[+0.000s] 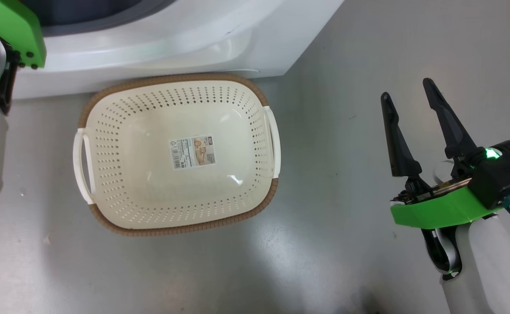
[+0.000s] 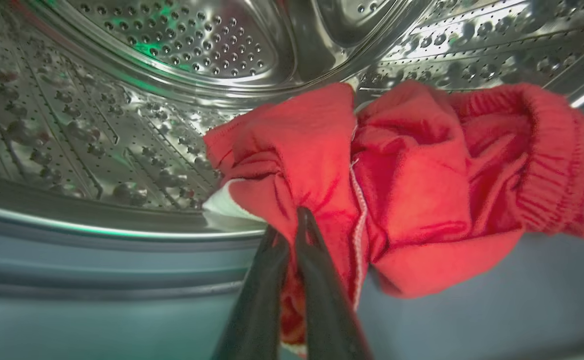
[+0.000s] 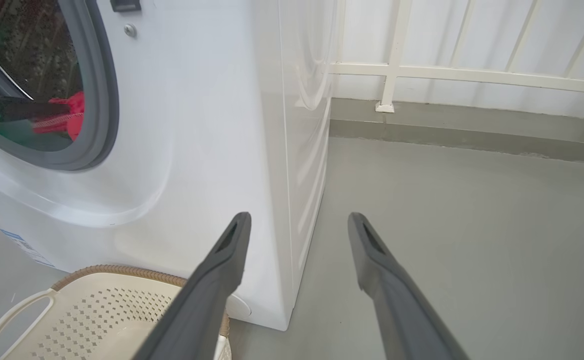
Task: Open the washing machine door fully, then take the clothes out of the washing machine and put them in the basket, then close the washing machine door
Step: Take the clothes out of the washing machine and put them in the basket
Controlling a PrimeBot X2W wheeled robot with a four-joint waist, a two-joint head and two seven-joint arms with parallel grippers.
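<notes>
Quick status on this one. The washing machine door has to be open, since the left gripper (image 2: 288,225) is reaching into the big white front-loading washing machine (image 3: 197,125). That's my read though, and I can't tell how wide it's swung.

That pincer is pinched right down on the bright red fabric clothes with white trim (image 2: 396,190), its fingers together on a fold of the red cloth. The bundle sits at the near lip of the perforated steel drum (image 2: 122,125) and spills over the grey-blue rubber gasket (image 2: 97,270). So it's in the machine, not out yet.

The small cream-white perforated plastic basket with the brown woven-look rim (image 1: 172,79) sits on the grey floor (image 1: 346,196), just on the near side of the machine. There's nothing in it but its label sticker (image 1: 192,151). The right gripper (image 1: 407,89) hangs well off to the basket's right, fingers spread wide and holding nothing.

I'd say the opening step is done and the grab is on. What's left is pulling the clothes out, dropping them in the basket and shutting the door. Can't tell if more laundry is hiding deeper in the drum.
</notes>
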